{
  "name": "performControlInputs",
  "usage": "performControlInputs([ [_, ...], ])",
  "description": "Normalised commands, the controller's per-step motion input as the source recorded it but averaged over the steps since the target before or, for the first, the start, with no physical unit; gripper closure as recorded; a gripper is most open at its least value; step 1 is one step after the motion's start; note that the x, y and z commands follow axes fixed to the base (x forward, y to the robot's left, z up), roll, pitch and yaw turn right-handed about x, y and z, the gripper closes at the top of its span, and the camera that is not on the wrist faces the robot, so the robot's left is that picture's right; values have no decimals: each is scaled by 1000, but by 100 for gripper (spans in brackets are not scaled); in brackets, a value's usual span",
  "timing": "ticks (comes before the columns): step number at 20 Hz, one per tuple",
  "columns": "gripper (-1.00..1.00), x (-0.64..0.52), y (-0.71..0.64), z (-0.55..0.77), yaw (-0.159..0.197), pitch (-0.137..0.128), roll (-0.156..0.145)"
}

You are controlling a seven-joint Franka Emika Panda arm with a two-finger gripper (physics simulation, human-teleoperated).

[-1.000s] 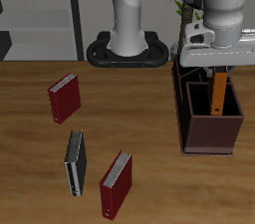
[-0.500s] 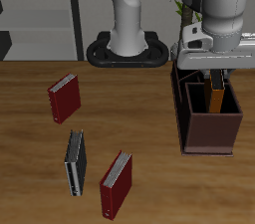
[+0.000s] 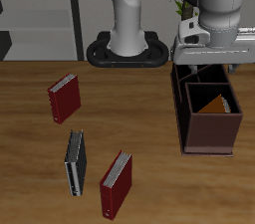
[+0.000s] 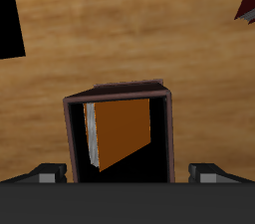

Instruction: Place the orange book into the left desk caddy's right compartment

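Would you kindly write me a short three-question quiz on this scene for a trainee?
1. True or false: the orange book lies inside the left desk caddy.
2. How many books lie on the table outside the caddy? A) two B) three C) four
3. Fill in: the gripper hangs ____ the caddy.

Key: 1 true, it leans tilted in a well, clear of the jaws. 2 B: two dark red books and one black-grey book. 3 above.

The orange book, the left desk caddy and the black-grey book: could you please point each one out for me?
orange book point(image 4: 124, 130), wrist view, on its orange cover.
left desk caddy point(image 3: 210, 135), exterior view, on its front outer wall.
black-grey book point(image 3: 75, 162), exterior view, on its middle.
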Motion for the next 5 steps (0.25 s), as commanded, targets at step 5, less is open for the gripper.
performControlInputs([
  [5, -100, -156, -139, 179, -8, -22, 13],
])
